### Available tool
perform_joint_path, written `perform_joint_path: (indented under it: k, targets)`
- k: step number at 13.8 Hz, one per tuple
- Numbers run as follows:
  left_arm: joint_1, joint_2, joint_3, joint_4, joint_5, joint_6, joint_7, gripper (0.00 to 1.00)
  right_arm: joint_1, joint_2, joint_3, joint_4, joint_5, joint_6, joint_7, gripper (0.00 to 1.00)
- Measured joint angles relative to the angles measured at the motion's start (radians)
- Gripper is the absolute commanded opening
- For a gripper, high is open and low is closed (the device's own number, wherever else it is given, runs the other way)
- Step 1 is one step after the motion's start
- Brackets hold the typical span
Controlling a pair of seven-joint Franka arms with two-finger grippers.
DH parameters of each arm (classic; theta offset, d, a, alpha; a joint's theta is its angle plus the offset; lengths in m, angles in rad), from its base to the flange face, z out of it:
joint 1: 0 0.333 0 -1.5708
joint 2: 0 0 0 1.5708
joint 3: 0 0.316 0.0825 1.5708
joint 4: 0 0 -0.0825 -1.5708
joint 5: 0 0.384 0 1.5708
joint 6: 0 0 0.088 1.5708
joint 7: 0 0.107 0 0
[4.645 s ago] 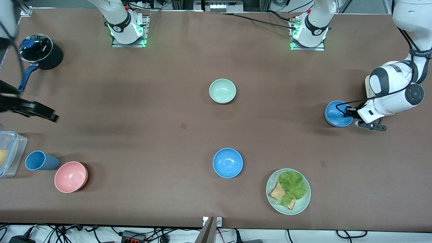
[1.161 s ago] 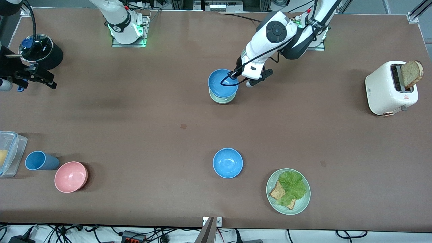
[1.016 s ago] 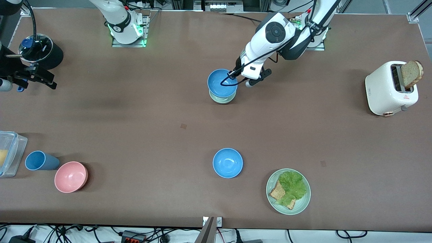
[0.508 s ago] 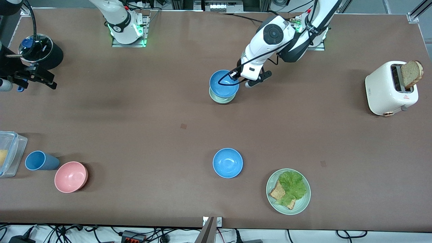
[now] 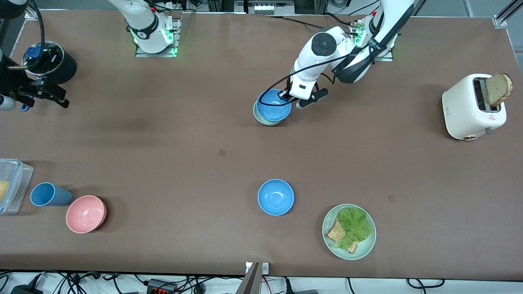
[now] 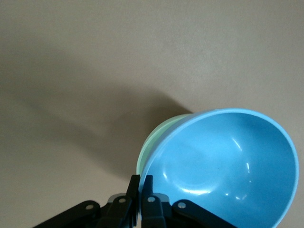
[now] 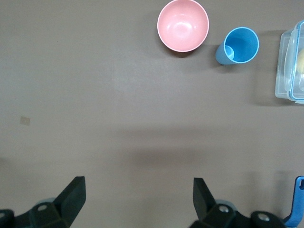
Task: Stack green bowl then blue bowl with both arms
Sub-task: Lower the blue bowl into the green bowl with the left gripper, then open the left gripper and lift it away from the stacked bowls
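Note:
My left gripper [image 5: 284,95] is shut on the rim of a sky-blue bowl [image 5: 274,105] and holds it, tilted, over the pale green bowl [image 5: 260,118]. Only a crescent of the green bowl's rim shows under it. In the left wrist view the fingers [image 6: 136,186] pinch the blue bowl's [image 6: 223,166] rim, with the green bowl's [image 6: 156,138] rim just under it. A second blue bowl [image 5: 276,197] stands alone nearer the front camera. My right gripper [image 5: 51,95] waits, open and empty [image 7: 137,192], at the right arm's end of the table.
A green plate [image 5: 367,247] with lettuce and bread lies beside the second blue bowl. A toaster [image 5: 470,107] stands at the left arm's end. A pink bowl [image 5: 86,214], blue cup [image 5: 48,194], clear container [image 5: 12,185] and black pot [image 5: 51,62] are at the right arm's end.
My left gripper carried the blue bowl from beside the toaster to over the green bowl. It raised the bowl on the way. My right arm has moved a little.

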Motion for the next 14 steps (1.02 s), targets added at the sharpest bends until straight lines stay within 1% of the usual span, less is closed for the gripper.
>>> perform_joint_path:
  k: [1, 2, 3, 6, 10, 13, 14]
  targets:
    - [0.000, 0.022, 0.002, 0.015, 0.049, 0.000, -0.045, 0.01, 0.000, 0.000, 0.000, 0.000, 0.000, 0.000, 0.000, 1.00]
    - [0.000, 0.041, 0.005, 0.029, 0.076, 0.000, -0.069, 0.01, 0.000, 0.000, 0.000, 0.000, 0.000, 0.000, 0.000, 1.00]
    - [0.001, 0.055, 0.007, 0.040, 0.089, -0.001, -0.079, 0.03, 0.000, 0.000, 0.000, 0.000, 0.000, 0.000, 0.000, 1.00]
    - [-0.003, 0.071, 0.008, 0.051, 0.095, -0.005, -0.087, 0.08, 0.000, 0.000, 0.000, 0.000, 0.000, 0.000, 0.000, 1.00]
    - [-0.010, 0.071, 0.008, 0.052, 0.096, -0.007, -0.092, 0.21, 0.000, 0.000, 0.000, 0.000, 0.000, 0.000, 0.000, 1.00]
    - [-0.008, 0.071, 0.008, 0.056, 0.096, -0.019, -0.093, 0.22, 0.000, 0.000, 0.001, 0.000, 0.000, 0.000, 0.000, 1.00]
    - [-0.006, 0.071, 0.008, 0.066, 0.097, -0.048, -0.093, 0.22, 0.000, 0.000, 0.001, 0.000, 0.000, 0.000, 0.000, 1.00]
